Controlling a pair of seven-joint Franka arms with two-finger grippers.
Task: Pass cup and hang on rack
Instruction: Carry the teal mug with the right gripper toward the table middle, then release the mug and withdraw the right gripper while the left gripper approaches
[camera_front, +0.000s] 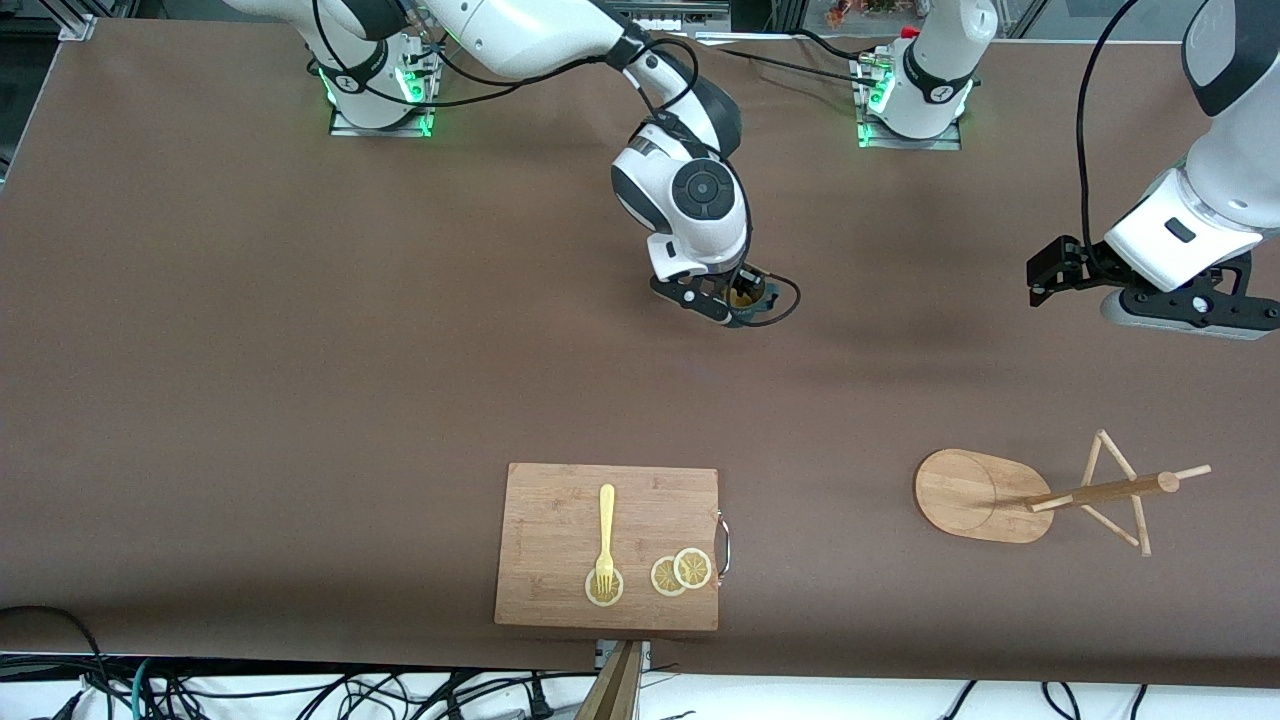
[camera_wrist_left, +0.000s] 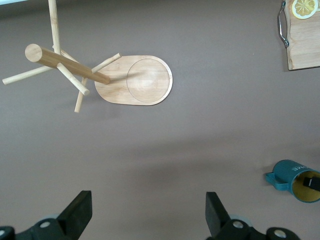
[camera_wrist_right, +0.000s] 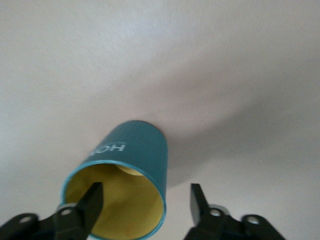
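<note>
The small dark teal cup with a yellow interior (camera_front: 745, 298) stands mid-table, its rim wall between the right gripper's (camera_front: 733, 300) spread fingers, one inside; the open left gripper (camera_front: 1150, 290) waits high above bare table, clear of the bamboo mug rack.

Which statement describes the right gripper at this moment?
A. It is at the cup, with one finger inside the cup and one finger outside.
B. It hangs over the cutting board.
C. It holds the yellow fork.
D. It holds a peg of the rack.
A: in the right wrist view the right gripper has one of its fingers inside the yellow interior of the cup and the other outside its wall, with a gap still showing.
</note>
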